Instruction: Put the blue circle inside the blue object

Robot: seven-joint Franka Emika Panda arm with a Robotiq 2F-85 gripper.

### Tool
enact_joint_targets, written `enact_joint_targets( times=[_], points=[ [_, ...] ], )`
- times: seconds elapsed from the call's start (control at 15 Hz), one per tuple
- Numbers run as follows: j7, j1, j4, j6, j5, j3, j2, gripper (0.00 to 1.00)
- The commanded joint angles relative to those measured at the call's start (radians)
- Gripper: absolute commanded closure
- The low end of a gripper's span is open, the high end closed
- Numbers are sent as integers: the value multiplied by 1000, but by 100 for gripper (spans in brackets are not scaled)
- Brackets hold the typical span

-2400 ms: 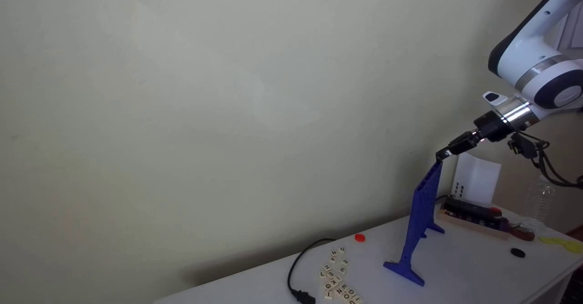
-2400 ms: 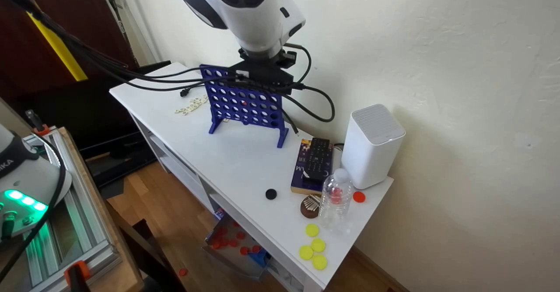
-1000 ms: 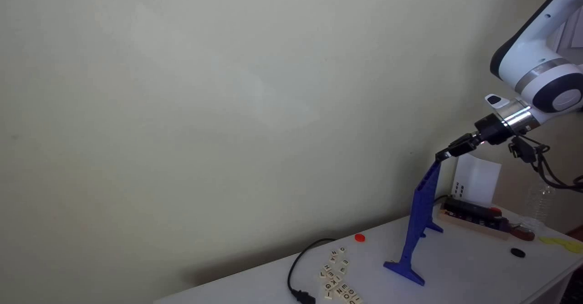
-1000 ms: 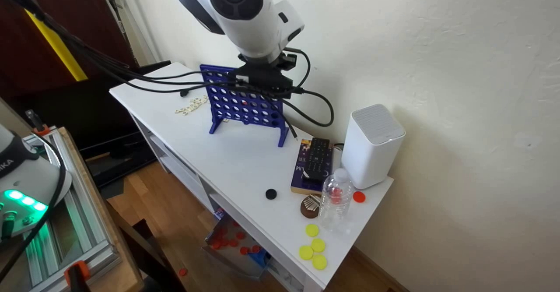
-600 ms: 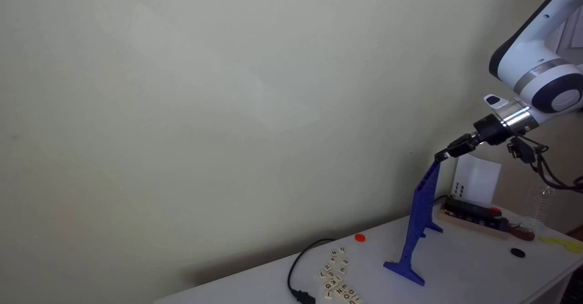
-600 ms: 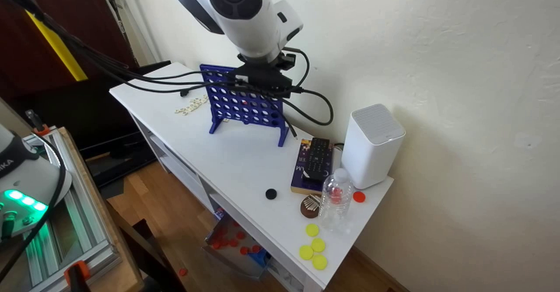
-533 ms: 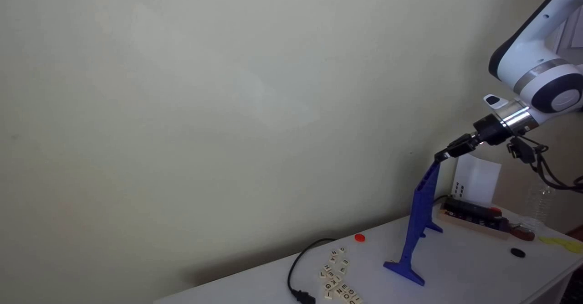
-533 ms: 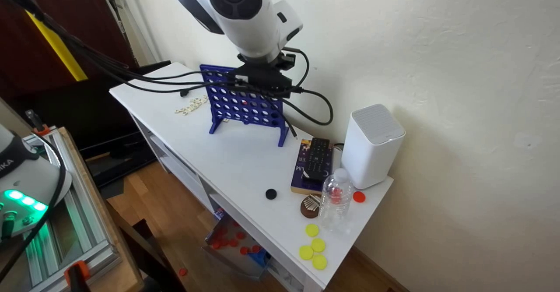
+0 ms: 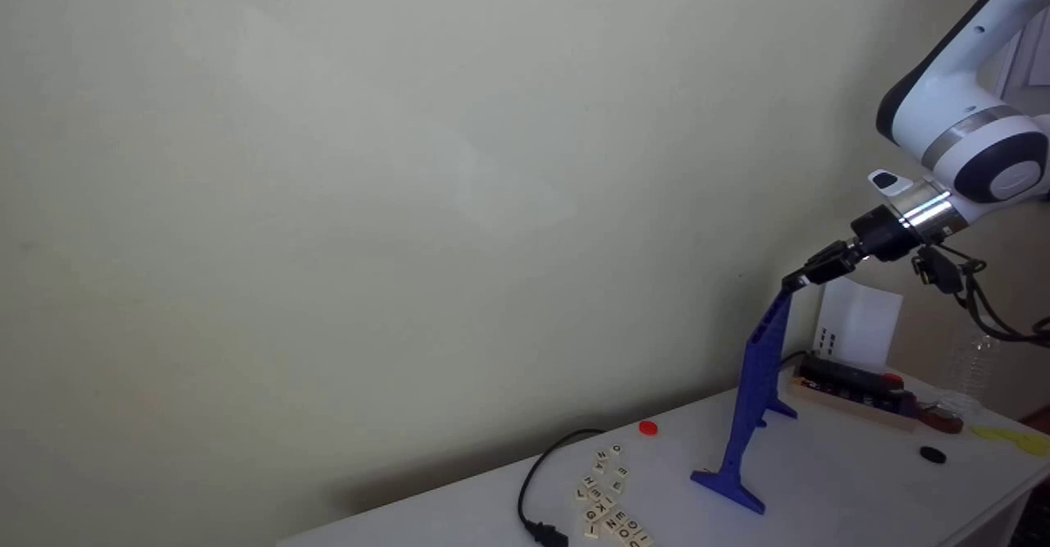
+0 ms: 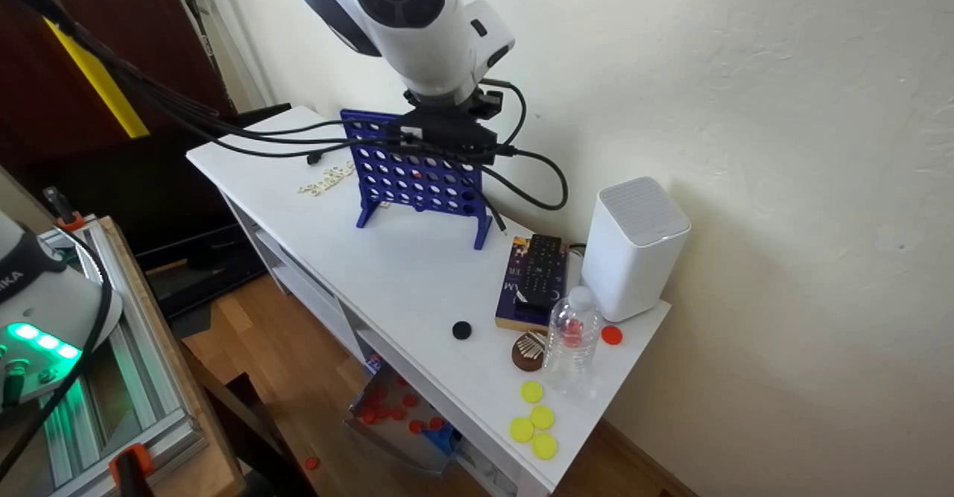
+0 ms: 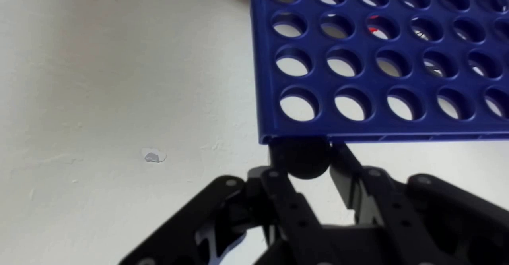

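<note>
The gripper: clenched on a dark disc, pinching it by opposite edges; I'd say that grip leaves the leading edge free for a slot.
The dark disc: held at the gripper's tip, its leading edge hidden at the rim of the blue rack, so I can't tell whether any of it is inside. It looks nearly black from here; I take it to be the piece meant.
The blue rack: right under the gripper's tip, standing on its splayed feet. The disc lines up with its end column, faces seemingly parallel, presumably so it can drop down inside.
Against a couple of seconds ago: the gripper sits slightly lower; the rack's end beneath it has shifted a touch too, perhaps nudged by contact.
The white table: a black disc and the yellow discs lie well apart below the gripper, letter tiles on the other side of the rack from it, all where they were.
</note>
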Motion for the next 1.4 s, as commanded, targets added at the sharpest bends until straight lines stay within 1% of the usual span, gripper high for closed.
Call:
enact_joint_targets(
  times=[0.0, 0.53, 0.6, 0.67, 0.8, 1.0, 1.07, 1.33],
  points=[
    [-6, 22, -26, 22, -19, -15, -11, 91],
    [-9, 25, -32, 27, -22, -20, -14, 91],
    [-8, 25, -33, 28, -17, -20, -15, 41],
    [-8, 25, -33, 27, -16, -20, -15, 40],
    [-8, 26, -37, 25, -17, -21, -17, 27],
    [-8, 27, -41, 23, -19, -21, -19, 5],
    [-8, 27, -42, 21, -20, -22, -20, 1],
    [-7, 26, -46, 9, -25, -22, -25, 0]
  ],
)
